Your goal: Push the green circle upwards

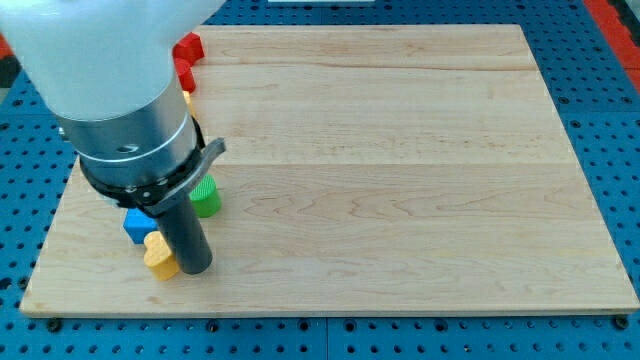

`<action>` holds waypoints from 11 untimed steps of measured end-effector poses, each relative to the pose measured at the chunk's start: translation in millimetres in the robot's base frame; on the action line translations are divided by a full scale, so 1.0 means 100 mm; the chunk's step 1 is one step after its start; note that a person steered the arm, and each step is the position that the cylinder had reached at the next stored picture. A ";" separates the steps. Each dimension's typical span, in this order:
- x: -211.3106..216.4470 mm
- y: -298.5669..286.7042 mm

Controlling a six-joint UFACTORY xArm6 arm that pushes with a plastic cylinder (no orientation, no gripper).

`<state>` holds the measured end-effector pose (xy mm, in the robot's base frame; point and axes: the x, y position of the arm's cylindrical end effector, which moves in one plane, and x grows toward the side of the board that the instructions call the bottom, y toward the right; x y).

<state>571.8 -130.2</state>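
Camera view: my tip (195,270) down on pale wooden desk (400,200), touching yellow block (159,256); no hand on rod to open or close. Small green circle block (206,197) just above tip, toward view's top; push line nearly straight upward.

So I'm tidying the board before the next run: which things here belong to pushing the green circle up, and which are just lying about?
In the job:
green circle
my tip, just below the circle and beside the yellow block

Lying about:
yellow block
blue block
red blocks
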 end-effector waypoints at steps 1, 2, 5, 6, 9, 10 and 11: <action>0.05 -0.09; 0.07 -0.18; -0.55 0.39; -0.83 0.39; -0.32 0.39; -0.40 0.17; -0.67 0.13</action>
